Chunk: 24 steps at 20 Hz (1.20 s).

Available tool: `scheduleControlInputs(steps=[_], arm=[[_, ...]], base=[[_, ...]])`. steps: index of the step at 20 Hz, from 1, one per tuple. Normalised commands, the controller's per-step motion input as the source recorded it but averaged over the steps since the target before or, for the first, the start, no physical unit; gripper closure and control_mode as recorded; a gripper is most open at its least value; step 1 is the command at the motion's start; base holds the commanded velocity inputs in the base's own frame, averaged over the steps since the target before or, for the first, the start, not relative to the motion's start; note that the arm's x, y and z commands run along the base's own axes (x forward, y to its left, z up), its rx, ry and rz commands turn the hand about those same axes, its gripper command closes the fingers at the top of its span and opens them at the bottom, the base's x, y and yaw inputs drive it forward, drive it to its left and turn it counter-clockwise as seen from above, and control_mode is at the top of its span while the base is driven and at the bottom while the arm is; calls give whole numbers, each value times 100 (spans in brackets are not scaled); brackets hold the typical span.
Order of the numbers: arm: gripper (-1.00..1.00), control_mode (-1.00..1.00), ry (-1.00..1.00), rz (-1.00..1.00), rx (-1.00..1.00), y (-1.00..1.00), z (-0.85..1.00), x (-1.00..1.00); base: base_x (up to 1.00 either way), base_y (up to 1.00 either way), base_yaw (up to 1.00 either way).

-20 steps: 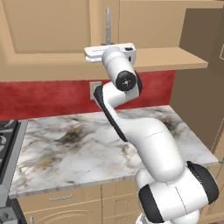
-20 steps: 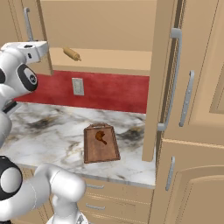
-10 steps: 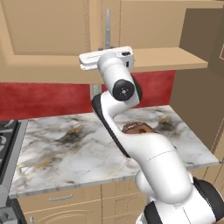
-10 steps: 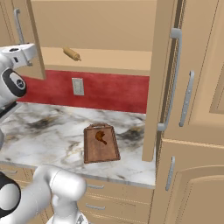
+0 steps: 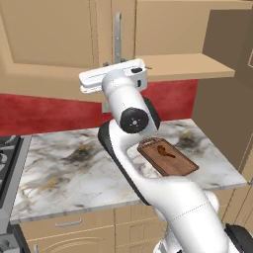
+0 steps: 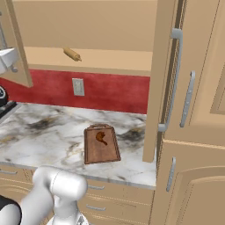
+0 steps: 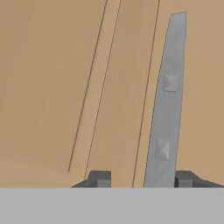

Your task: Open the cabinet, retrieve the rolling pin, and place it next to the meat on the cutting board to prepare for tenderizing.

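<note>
Cabinet (image 6: pixel 88 26) doors are swung open, and the gripper (image 7: pixel 141 179) is seen close against the left door, its dark fingertips (image 7: pixel 99 178) spread apart with the silver bar handle (image 7: pixel 168 100) standing between them, nearer one tip; whether it is touched cannot be told. Inside the cabinet, the rolling pin (image 6: pixel 72 54) lies on the shelf, well apart from the gripper. Below the cabinet, on the marble surface (image 6: pixel 44 136), the cutting board (image 6: pixel 101 145) is set with the meat (image 6: pixel 101 137) on it. A wall outlet (image 6: pixel 78 86) is mounted on the red backsplash under the cabinet.
</note>
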Motion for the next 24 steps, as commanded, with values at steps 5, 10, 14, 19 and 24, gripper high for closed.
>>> scheduleControlInputs(steps=[5,10,14,19,24], arm=[[-100,-100,1,2,-4,72,-17,-67],[-100,-100,3,4,-2,12,-16,-28],[-100,-100,-4,7,17,-7,-14,-35],[-100,-100,-12,14,26,-24,-5,-74],[-100,-100,-15,17,26,-12,-12,-100]], base=[[0,0,0],[0,0,0],[0,0,0],[0,0,0],[0,0,0]])
